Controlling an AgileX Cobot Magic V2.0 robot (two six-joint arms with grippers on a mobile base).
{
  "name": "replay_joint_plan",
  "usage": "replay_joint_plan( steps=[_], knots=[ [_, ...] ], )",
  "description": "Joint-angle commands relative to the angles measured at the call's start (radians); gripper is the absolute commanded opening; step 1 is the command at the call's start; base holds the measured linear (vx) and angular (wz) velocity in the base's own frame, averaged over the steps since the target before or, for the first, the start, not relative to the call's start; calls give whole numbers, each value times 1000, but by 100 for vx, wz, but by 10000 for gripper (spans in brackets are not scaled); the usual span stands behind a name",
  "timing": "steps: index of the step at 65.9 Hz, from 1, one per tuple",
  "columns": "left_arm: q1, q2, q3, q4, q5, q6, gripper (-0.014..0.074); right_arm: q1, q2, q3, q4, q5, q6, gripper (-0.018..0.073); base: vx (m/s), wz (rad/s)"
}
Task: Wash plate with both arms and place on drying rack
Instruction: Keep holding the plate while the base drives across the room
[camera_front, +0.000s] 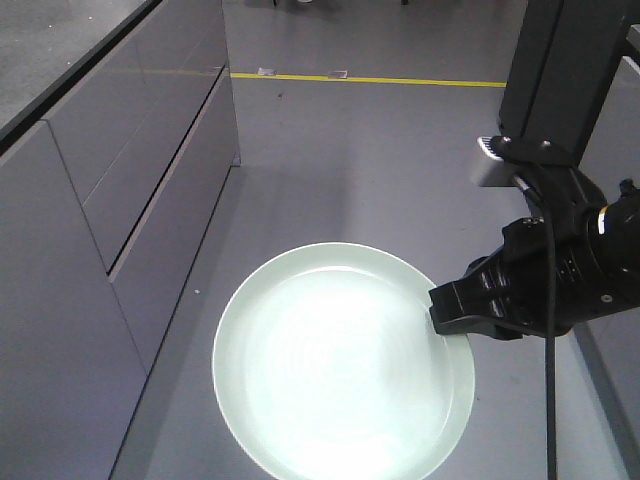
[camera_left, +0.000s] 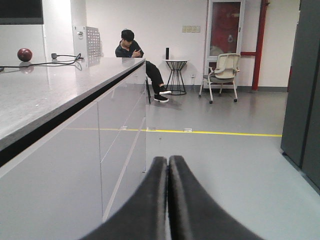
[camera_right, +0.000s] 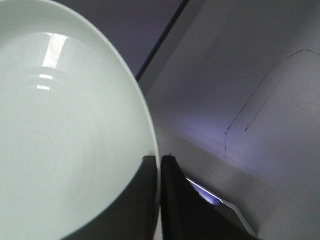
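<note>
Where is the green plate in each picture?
Front view: the plate fills the lower middle, its right rim pinched by the right gripper.
Left wrist view: not in it; only the shut left gripper, a cabinet and the floor show.
Right wrist view: the plate fills the left side, the right gripper clamped on its edge.
Shared landmark: the yellow floor line, in the front and left wrist views only.

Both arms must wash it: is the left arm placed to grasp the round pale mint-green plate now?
Probably not yet: the left gripper is shut and aimed elsewhere. Only the right gripper touches the plate, leaving its other rim free.
</note>
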Motion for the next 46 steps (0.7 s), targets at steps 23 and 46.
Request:
replay_joint_plan(
  steps=[23,46],
  knots=[
    [-6,-12,-28,-8,-77,0,-7,-1,-28,-26,29,-32,-5,-9,25,-6],
    [-6,-12,-28,-8,-77,0,-7,-1,-28,-26,29,-32,-5,-9,23,-6]
  ],
)
